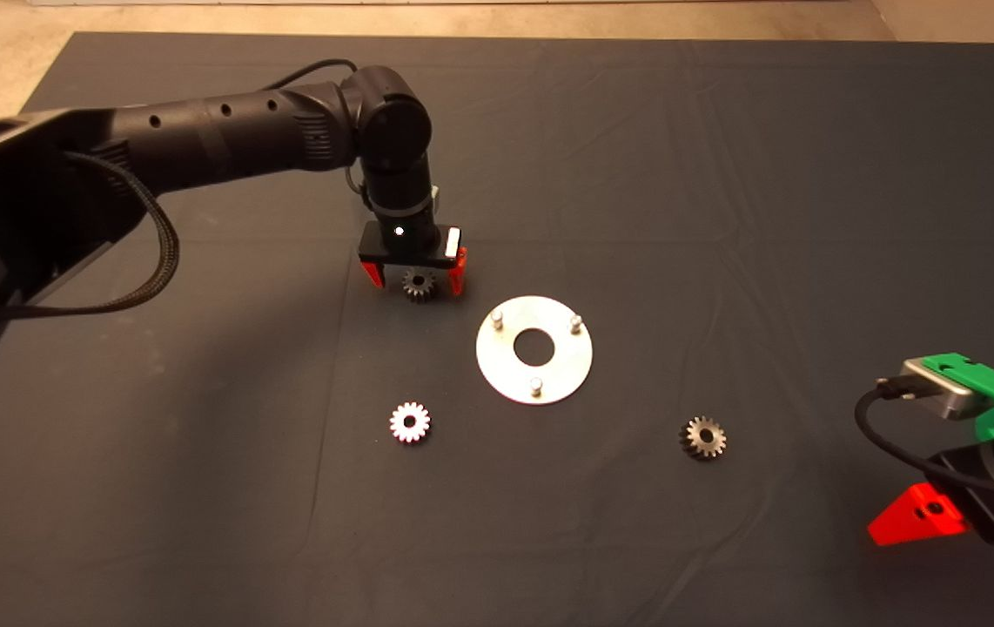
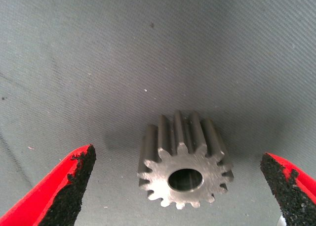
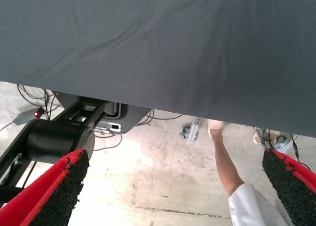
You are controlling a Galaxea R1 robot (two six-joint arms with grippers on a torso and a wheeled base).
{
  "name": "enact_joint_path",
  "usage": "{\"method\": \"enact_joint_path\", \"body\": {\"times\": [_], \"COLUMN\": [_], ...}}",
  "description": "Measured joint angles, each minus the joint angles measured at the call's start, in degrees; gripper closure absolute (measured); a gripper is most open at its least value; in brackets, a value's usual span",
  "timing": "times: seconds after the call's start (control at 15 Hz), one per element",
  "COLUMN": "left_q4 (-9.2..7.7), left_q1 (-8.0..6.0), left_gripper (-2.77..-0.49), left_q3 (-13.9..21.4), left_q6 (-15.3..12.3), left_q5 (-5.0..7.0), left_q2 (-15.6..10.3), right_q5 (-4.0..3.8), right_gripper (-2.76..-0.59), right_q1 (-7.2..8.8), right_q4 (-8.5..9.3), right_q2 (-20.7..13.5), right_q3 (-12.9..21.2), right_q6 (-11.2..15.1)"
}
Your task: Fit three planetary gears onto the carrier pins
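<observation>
On the mat lies a shiny silver disc [image 1: 534, 350] with a central hole and three upright carrier pins [image 1: 498, 311] [image 1: 576, 322] [image 1: 536, 384], all bare. My left gripper [image 1: 414, 277] hangs open just left of and behind the disc, its red fingers on either side of one planetary gear [image 1: 419, 285], without touching it. In the left wrist view that gear [image 2: 185, 172] lies flat between the black pads [image 2: 69, 191], with wide gaps on both sides. A second gear [image 1: 410, 422] lies in front of the disc to the left, a third [image 1: 703, 436] to the right. My right gripper [image 3: 173, 191], parked at the lower right, is open and empty.
The left arm [image 1: 227, 131] reaches in over the mat's back left. The right wrist view looks past the mat's edge [image 3: 158, 110] to the floor, where a person's leg [image 3: 224, 161], cables and a robot base [image 3: 57, 139] show.
</observation>
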Motion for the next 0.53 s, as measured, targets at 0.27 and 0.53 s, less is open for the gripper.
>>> {"method": "enact_joint_path", "body": {"times": [0.27, 0.53], "left_q4": [-0.01, -0.01], "left_q1": [-0.02, 0.0], "left_gripper": [-2.22, -2.01], "left_q3": [0.0, 0.0], "left_q6": [0.02, 0.05], "left_q5": [-0.32, -0.35], "left_q2": [0.13, 0.13], "right_q5": [-0.01, 0.0], "right_gripper": [-2.63, -2.63], "right_q1": [0.0, 0.0], "right_q4": [0.0, 0.0], "right_q2": [0.0, -0.02], "right_q3": [0.0, 0.0], "right_q6": [0.0, 0.0]}}
